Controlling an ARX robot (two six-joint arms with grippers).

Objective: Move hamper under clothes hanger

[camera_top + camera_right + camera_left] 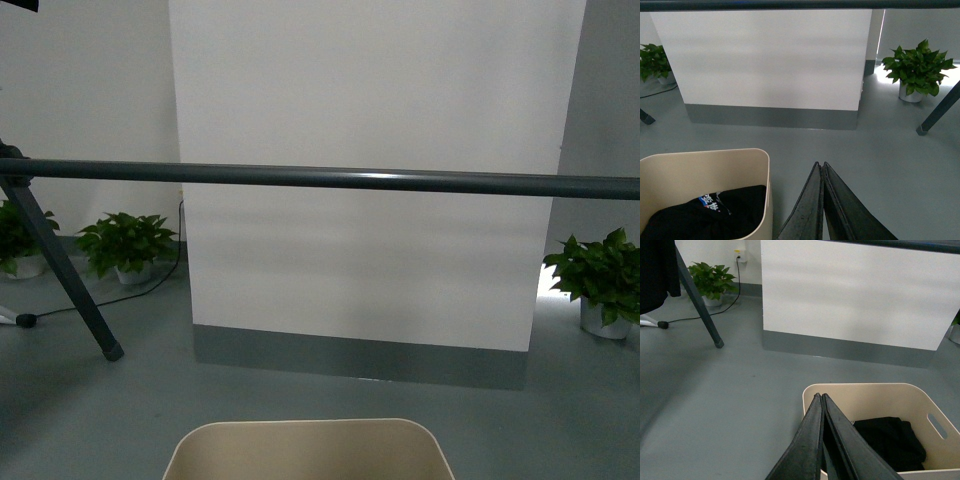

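The beige hamper [308, 447] stands on the grey floor at the bottom middle of the front view, only its far rim showing. The clothes hanger's dark grey bar [340, 178] runs level across the view beyond and above it, with a splayed leg [62, 268] at the left. In the left wrist view my left gripper [821, 397] is shut and empty, its tips at the hamper's far left corner; black clothes [890, 440] lie inside. In the right wrist view my right gripper [820, 165] is shut and empty, beside the hamper's wall [766, 185], apart from it.
A white partition with a grey base [370, 260] stands behind the bar. Potted plants sit at the left [125, 245] and right [600, 280]. A black cable [120, 292] runs on the floor at the left. Another hanger leg [937, 114] shows in the right wrist view.
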